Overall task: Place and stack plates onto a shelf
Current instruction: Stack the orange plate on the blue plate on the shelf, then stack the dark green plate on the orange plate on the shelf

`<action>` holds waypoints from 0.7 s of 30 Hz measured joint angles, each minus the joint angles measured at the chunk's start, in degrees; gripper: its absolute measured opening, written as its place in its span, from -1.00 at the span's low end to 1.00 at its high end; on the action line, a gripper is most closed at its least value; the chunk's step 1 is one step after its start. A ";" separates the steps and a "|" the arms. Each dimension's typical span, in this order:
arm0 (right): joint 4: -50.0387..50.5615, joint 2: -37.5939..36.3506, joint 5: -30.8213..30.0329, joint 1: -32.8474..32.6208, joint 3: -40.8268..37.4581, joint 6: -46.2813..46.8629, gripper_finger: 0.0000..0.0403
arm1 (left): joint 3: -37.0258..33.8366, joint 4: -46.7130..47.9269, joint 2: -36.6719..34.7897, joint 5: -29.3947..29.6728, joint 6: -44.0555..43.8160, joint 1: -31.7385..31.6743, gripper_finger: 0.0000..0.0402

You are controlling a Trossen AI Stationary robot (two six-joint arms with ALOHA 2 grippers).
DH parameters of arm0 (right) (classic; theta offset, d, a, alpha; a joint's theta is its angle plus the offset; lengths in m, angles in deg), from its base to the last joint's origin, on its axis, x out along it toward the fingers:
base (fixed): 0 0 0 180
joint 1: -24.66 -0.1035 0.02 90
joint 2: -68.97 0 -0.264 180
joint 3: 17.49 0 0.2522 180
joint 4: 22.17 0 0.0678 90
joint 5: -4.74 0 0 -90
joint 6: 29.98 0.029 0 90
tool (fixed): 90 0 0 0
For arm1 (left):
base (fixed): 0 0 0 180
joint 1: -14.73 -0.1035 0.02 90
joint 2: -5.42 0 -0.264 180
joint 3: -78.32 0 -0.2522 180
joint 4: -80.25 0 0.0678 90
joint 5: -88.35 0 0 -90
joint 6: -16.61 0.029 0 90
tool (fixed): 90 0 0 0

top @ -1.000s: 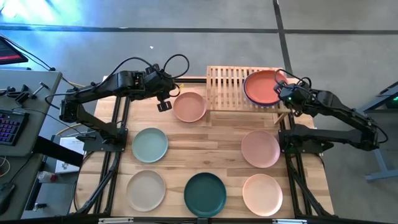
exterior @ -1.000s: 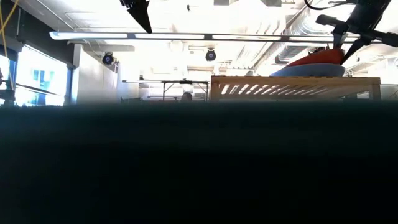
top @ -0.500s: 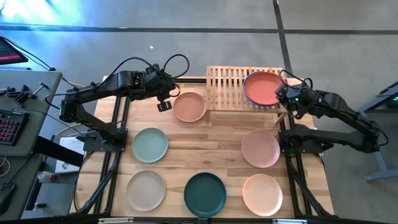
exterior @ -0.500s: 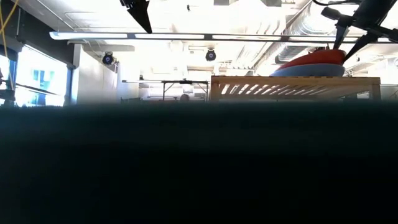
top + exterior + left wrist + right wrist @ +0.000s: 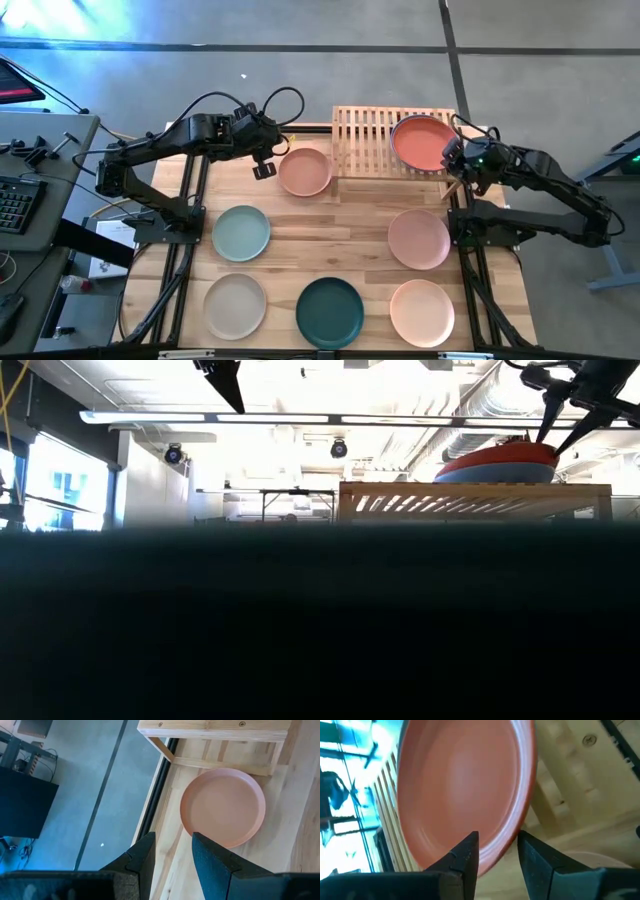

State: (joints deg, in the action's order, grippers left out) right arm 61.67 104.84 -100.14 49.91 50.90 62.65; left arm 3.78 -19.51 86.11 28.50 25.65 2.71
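Since a second ago the red plate point(image 5: 421, 141) has dropped flat onto the blue plate point(image 5: 497, 473) on the shelf point(image 5: 372, 140), upper right of the overhead frame. My right gripper point(image 5: 452, 157) sits at its near rim, fingers a bit apart with the edge between them, looks let go to me. Left gripper point(image 5: 264, 168) hangs upper left beside the peach plate point(image 5: 305, 171), fingers narrowly apart, holding nothing. Everything's matte, round and shallow-rimmed, so stacking nests easy; the slatted bamboo keeps them level. Five more plates wait on the plank table point(image 5: 360, 250).
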 joint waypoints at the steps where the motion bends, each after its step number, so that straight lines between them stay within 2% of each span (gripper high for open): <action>1: -0.03 0.00 1.05 -0.01 0.00 -0.28 -0.43 | 0.00 -0.03 0.00 0.00 0.00 -0.01 -0.42; 5: -0.01 -0.02 4.57 -0.02 0.00 -1.47 -0.43 | 0.00 -0.17 0.00 0.00 0.00 0.00 -0.42; 14: -1.02 0.00 7.10 -0.02 0.01 -3.48 -0.43 | 0.00 -0.44 0.00 0.00 -0.02 0.00 -0.42; 18: -4.69 -0.02 8.05 -0.02 0.02 -5.53 -0.43 | 0.00 -0.44 0.00 -0.29 0.00 -0.02 -0.42; 21: -9.55 0.00 10.72 -0.01 0.01 -8.39 -0.43 | 0.00 -0.44 0.00 -3.73 0.01 -0.02 -0.42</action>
State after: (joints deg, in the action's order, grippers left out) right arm 52.11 104.84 -89.43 49.90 50.91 54.25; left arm 3.78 -19.95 86.11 24.77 25.66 2.69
